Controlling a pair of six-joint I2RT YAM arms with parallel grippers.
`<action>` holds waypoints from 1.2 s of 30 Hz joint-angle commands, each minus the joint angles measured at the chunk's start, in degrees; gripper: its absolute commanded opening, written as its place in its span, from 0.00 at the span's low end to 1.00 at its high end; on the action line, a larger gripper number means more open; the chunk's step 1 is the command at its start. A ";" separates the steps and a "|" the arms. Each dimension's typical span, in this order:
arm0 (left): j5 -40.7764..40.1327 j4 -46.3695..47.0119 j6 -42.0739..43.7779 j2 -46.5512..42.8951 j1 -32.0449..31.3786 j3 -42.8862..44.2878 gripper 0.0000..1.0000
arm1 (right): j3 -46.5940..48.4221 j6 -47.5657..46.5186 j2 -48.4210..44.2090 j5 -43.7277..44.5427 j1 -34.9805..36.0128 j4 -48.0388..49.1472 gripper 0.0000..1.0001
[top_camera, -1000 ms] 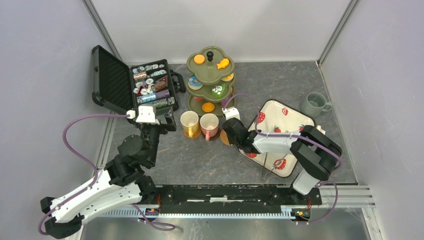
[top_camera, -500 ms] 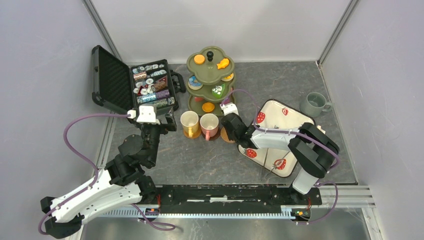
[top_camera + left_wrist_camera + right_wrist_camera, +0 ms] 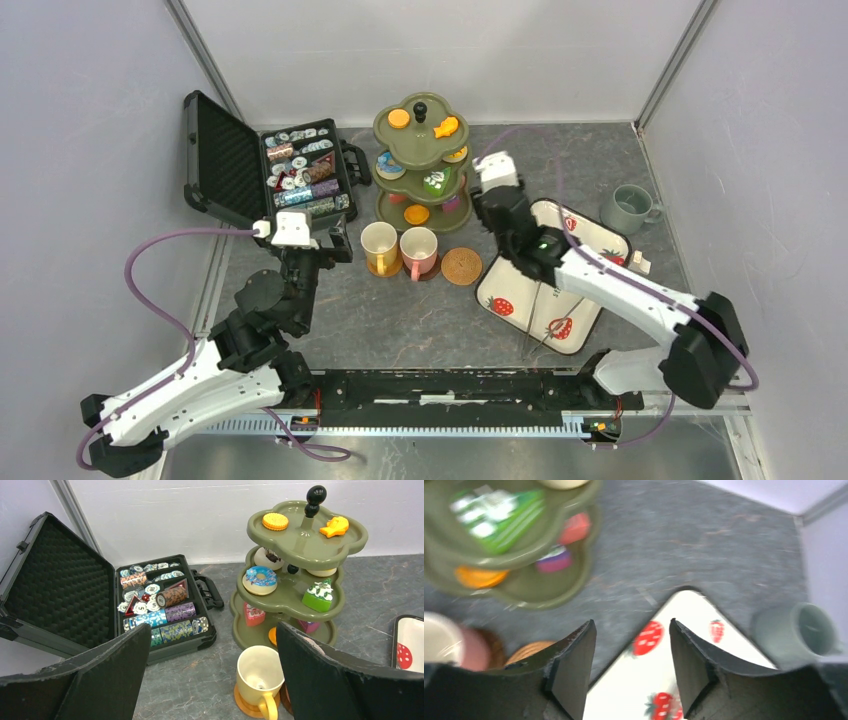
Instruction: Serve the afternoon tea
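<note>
The olive-green three-tier stand [image 3: 421,160] holds toy cakes and a blue donut [image 3: 260,577]. In front of it the yellow mug [image 3: 379,247] and the pink mug [image 3: 418,251] each stand on a brown coaster. A third coaster [image 3: 461,266] lies bare just right of the pink mug. The grey-green mug [image 3: 629,208] stands far right. My right gripper [image 3: 496,198] hovers open between the stand and the tray, with nothing between its fingers [image 3: 574,655]. My left gripper [image 3: 335,243] is open and empty, left of the yellow mug [image 3: 257,672].
A white strawberry tray [image 3: 555,275] lies right of the coasters, under my right arm. An open black case of poker chips [image 3: 300,172] sits at the back left, beside the stand. Grey walls close in the table on three sides.
My right gripper has opened and let go of the coaster, which now lies bare beside the pink mug. It rose and swung back right toward the stand. The left arm stayed still.
</note>
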 commanded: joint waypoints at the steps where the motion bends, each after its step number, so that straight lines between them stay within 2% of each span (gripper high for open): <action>1: 0.37 0.77 -1.25 -1.07 0.22 1.81 1.00 | -0.83 -3.63 -4.99 6.14 -9.27 -1.69 0.65; 4: 0.81 0.76 -1.56 -1.30 0.26 1.91 1.00 | -0.19 1.33 -6.66 3.84 -18.45 -3.43 0.73; 6: 1.09 0.73 -1.81 -1.32 0.21 2.06 1.00 | 0.44 4.72 -7.09 0.93 -24.94 -4.20 0.82; 7: 1.08 0.68 -1.87 -1.38 0.26 2.14 1.00 | 0.49 4.99 -6.85 -1.79 -27.76 -3.83 0.88; 10: 1.38 -0.89 -2.26 -1.82 0.27 2.18 1.00 | 3.30 2.26 -3.28 -11.37 -36.52 -4.61 0.95; 13: 1.74 -1.00 -2.50 -2.30 0.21 2.14 1.00 | 11.35 -4.55 4.33 -19.78 -43.23 -10.91 0.94; 16: 1.97 -1.18 -2.77 -2.34 0.12 2.11 1.00 | 20.09 -12.71 11.59 -24.05 -47.55 -19.20 0.91; 18: 2.34 -1.12 -2.93 -2.30 -0.09 2.03 1.00 | 25.02 -23.09 15.27 -33.52 -50.16 -24.98 0.90; 20: 2.50 -0.94 -2.92 -2.06 -0.69 1.79 1.00 | 28.82 -25.99 17.77 -31.78 -52.78 -27.90 0.87; 24: 1.95 -0.31 -2.11 -0.92 -2.53 1.47 1.00 | 32.54 -27.99 19.87 -45.86 -58.29 -29.26 0.85; 29: 0.84 0.14 -1.07 -0.62 -3.44 1.39 1.00 | 32.92 -29.14 21.48 -48.83 -59.97 -29.97 0.85; 36: 0.11 2.11 -0.17 -0.03 -3.46 1.08 1.00 | 31.86 -27.56 26.48 -45.38 -60.73 -29.41 0.79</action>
